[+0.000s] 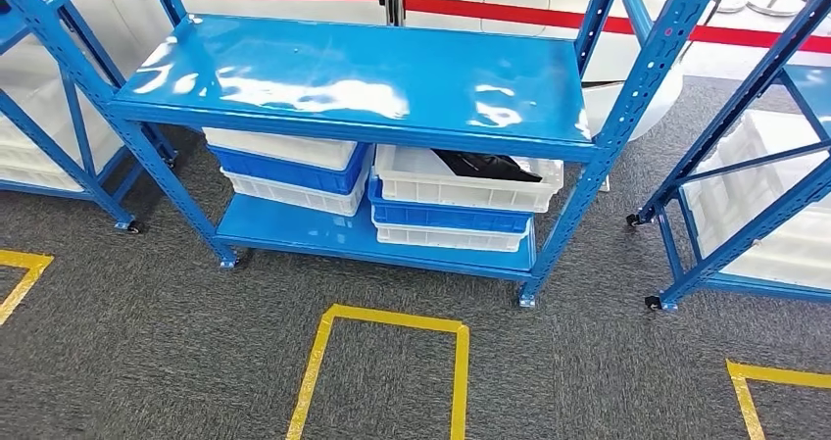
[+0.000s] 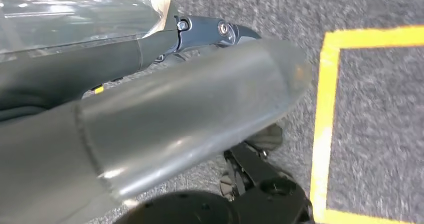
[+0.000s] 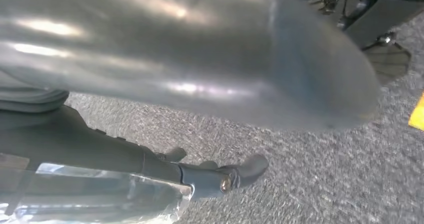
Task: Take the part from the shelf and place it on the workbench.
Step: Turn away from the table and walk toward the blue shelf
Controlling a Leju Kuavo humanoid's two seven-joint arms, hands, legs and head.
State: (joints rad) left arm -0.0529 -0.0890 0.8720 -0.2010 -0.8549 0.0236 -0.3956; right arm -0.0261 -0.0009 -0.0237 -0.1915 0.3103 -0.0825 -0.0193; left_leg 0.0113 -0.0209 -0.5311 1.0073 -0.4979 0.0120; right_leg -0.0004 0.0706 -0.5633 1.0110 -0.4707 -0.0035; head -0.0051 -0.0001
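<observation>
Left wrist view looks along the left hand: a thick grey thumb and a dark finger beside it lie over grey carpet edged by yellow tape; it is open, and nothing shows in it. Right wrist view gives the right hand the same way, dark finger extended over carpet, likewise open. Head view faces a blue shelf. On its lower board stand stacked white and blue bins; the dark part lies in the top white bin of the right stack.
</observation>
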